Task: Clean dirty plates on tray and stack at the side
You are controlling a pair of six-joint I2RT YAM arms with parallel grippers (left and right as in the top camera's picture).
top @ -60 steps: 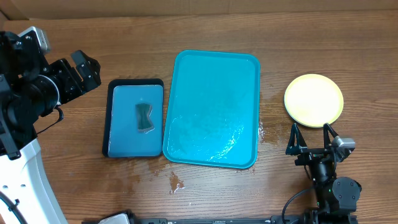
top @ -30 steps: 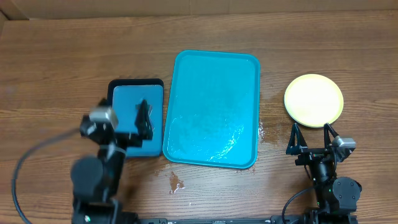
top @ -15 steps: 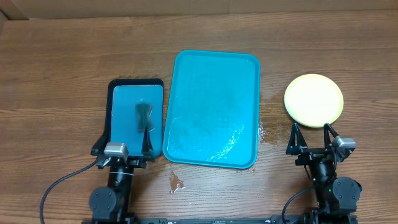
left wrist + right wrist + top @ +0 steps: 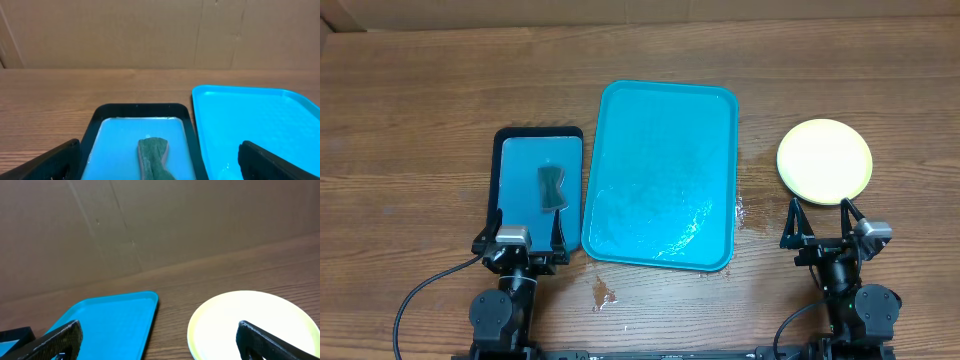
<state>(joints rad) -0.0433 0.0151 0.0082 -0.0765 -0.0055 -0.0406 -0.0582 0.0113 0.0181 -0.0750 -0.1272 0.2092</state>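
Observation:
The turquoise tray [image 4: 665, 170] lies mid-table, wet and with no plates on it; it also shows in the left wrist view [image 4: 260, 125] and the right wrist view [image 4: 105, 322]. A lime-yellow plate [image 4: 824, 161] sits on the bare wood to the tray's right, seen in the right wrist view [image 4: 250, 322]; whether others lie under it I cannot tell. No blue plate shows. My left gripper [image 4: 518, 232] is open and empty at the near end of the small tray. My right gripper [image 4: 823, 222] is open and empty just in front of the plate.
A smaller black-rimmed blue tray [image 4: 515, 215] holding a dark sponge [image 4: 552, 188] lies left of the turquoise tray; the sponge shows in the left wrist view [image 4: 155, 157]. Water spots [image 4: 604, 293] mark the wood near the tray's front. A cardboard wall stands behind the table.
My left arm swung down from the far left to rest at the table's front edge, facing the small tray. The right arm, plate and trays have not moved.

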